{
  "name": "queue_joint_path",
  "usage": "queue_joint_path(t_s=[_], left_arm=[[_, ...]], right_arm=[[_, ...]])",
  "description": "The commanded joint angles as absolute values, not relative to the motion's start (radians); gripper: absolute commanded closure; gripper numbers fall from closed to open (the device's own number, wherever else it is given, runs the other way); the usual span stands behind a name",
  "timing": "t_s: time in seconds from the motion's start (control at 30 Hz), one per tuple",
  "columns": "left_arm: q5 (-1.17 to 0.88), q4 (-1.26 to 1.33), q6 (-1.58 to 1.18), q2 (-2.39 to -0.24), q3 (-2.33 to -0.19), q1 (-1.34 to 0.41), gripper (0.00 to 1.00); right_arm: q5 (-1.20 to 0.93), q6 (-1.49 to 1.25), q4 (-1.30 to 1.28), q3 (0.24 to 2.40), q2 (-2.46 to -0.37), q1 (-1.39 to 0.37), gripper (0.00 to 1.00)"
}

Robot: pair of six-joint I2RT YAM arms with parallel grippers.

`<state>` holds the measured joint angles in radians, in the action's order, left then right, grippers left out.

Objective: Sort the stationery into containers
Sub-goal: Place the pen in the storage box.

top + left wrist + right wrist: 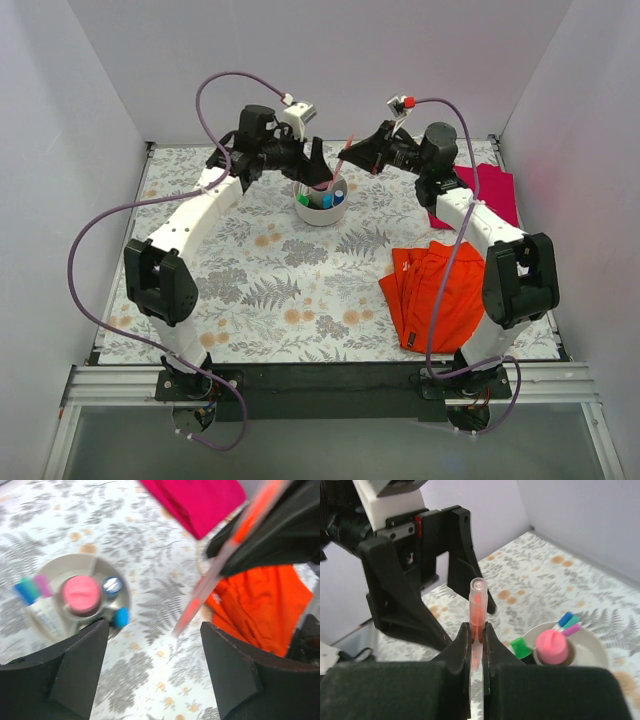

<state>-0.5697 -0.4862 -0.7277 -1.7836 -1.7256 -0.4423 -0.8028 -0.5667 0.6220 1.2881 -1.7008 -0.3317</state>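
The round off-white bowl [320, 218] stands at the back middle of the table. It holds a pink-capped bottle [81, 595], a small blue cylinder [112, 585], a blue-capped marker [121, 617], a green-capped marker [520, 647] and thin pens with coloured ends [568, 621]. My right gripper [477, 630] is shut on the orange-pink pen [477, 605] and holds it tilted in the air just right of the bowl; the pen also shows in the left wrist view [220, 565]. My left gripper [155, 670] is open and empty, hovering above the bowl.
A folded orange cloth [440, 290] lies at the right front. A magenta cloth [492, 190] lies at the back right, under the right arm. The two grippers are close together over the bowl. White walls enclose the table on three sides.
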Motion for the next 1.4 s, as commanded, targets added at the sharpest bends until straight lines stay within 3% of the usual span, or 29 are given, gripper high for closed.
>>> queue_joint_path(t_s=[0.0, 0.2, 0.67, 1.37], left_arm=[[-0.431, -0.565, -0.640, -1.651, -1.744, -0.312, 0.22], [-0.345, -0.512, -0.604, -1.591, -1.640, -0.198, 0.18], [-0.364, -0.526, -0.629, -1.631, -1.609, -0.181, 0.19], [-0.391, -0.522, -0.640, -1.706, -1.631, -0.175, 0.19]], right_arm=[[-0.766, -0.261, 0.583, 1.357, -1.709, -0.328, 0.99], [-0.686, -0.066, 0.546, 1.414, -1.824, -0.341, 0.99], [-0.661, -0.074, 0.541, 1.653, -2.134, -0.337, 0.99], [-0.683, -0.005, 0.336, 1.830, -2.329, -0.356, 0.99]])
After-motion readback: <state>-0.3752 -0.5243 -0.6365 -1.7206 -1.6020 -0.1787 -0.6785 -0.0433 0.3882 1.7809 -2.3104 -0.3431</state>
